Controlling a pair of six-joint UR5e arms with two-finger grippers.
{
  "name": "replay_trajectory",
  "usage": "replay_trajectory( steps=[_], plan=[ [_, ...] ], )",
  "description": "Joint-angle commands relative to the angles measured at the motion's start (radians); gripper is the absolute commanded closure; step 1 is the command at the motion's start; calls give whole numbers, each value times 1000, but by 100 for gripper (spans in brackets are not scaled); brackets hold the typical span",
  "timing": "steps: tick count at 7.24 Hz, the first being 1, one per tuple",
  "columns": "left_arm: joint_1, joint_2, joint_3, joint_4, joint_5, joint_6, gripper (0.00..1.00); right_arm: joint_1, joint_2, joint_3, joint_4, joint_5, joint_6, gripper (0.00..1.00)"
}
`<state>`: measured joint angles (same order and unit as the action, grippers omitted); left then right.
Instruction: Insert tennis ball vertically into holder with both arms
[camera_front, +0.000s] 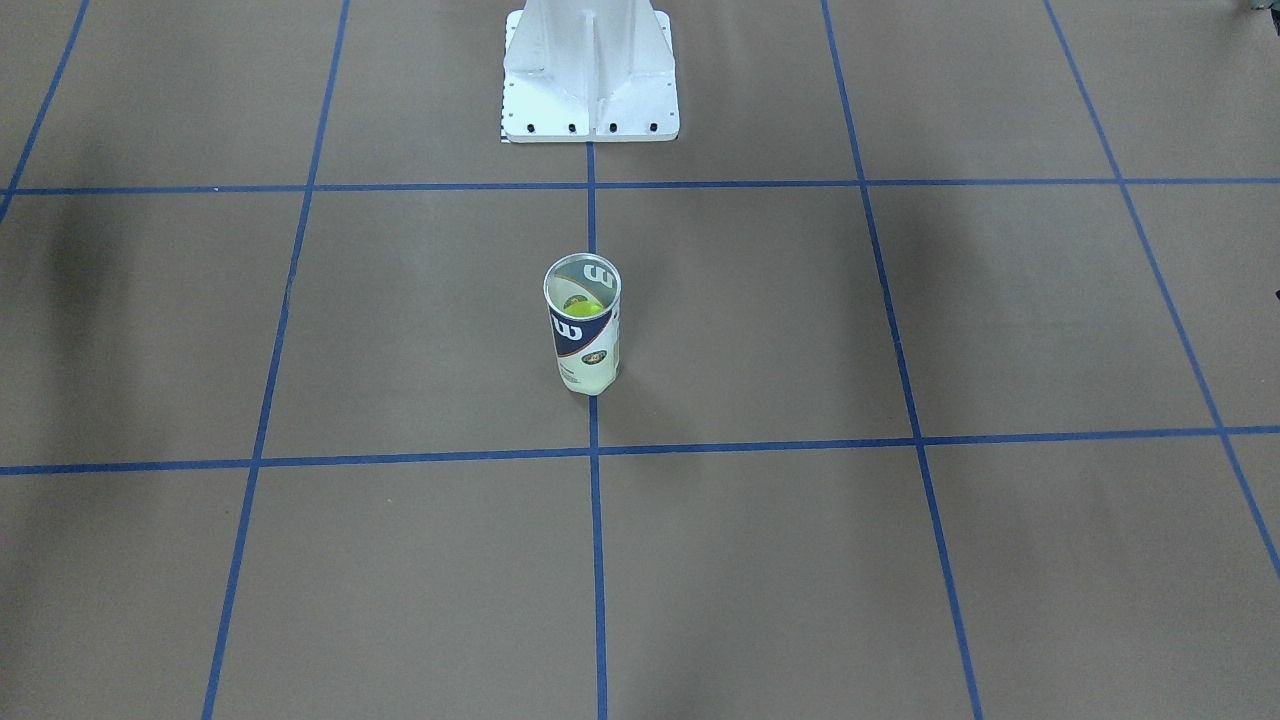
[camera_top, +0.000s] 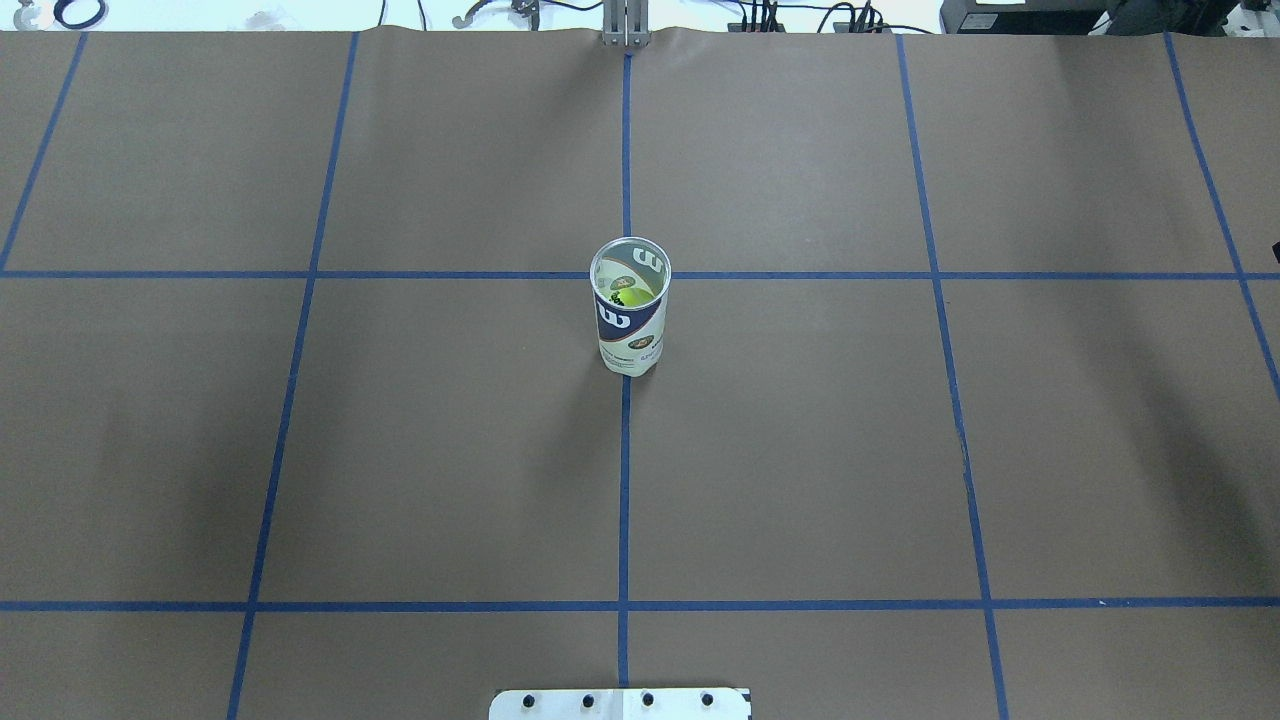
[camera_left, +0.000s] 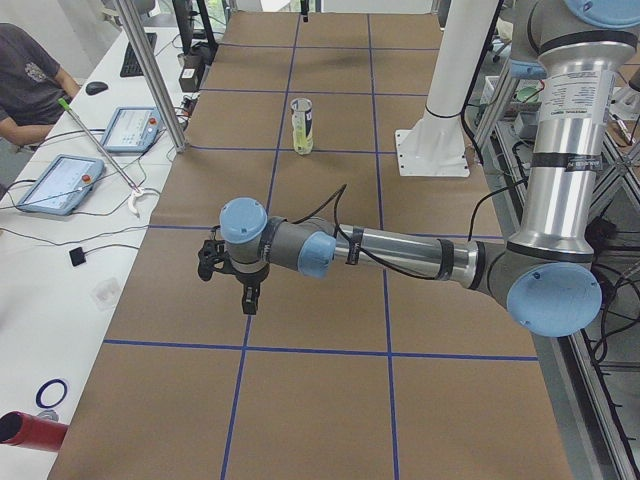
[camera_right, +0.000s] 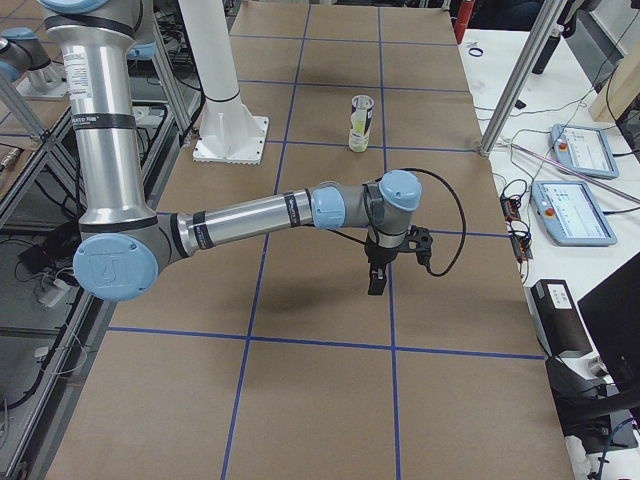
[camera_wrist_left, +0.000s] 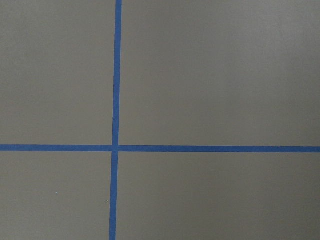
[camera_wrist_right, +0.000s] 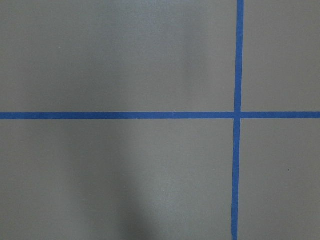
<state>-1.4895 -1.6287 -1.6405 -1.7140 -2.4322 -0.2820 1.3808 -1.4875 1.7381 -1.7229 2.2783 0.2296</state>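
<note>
The holder (camera_front: 582, 325) stands upright on the brown surface (camera_front: 900, 560), on the centre blue tape line (camera_front: 597, 560) and out in front of the white pedestal (camera_front: 590, 80). Its top is open, and a yellow-green tennis ball (camera_front: 583, 306) shows inside. The navy band with the white "W" wraps the upper half; the lower half is pale.

Both arms are well apart from the holder – neither appears in the overhead or front views. The left arm (camera_left: 400, 255) stretches low over the surface, and the left claw (camera_left: 246, 300) points down, hovering near a tape line with nothing seen under it. The right arm (camera_right: 250, 215) is posed the same way at the other end, with the right claw (camera_right: 376, 282) aimed down above the surface. From these side views alone I cannot tell whether either claw is released or clenched.

The 2 wrist cameras show only brown surface and crossing tape.

At the side bench sit an operator (camera_left: 25, 75) and 2 tablets (camera_left: 58, 183) – one nearer, one farther.
</note>
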Motion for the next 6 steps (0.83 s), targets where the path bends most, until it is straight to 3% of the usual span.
replay_trajectory(
  steps=[1,4,6],
  plan=[
    [0,16,-11,-6,46,6,0,0,12,-37,6,-2,4,0],
    [0,6,-24,4,48,1,0,-3,47,-38,5,10,8,0],
    [1,13,-16,2,48,6,0,-2,41,-43,8,66,1,0]
  ],
)
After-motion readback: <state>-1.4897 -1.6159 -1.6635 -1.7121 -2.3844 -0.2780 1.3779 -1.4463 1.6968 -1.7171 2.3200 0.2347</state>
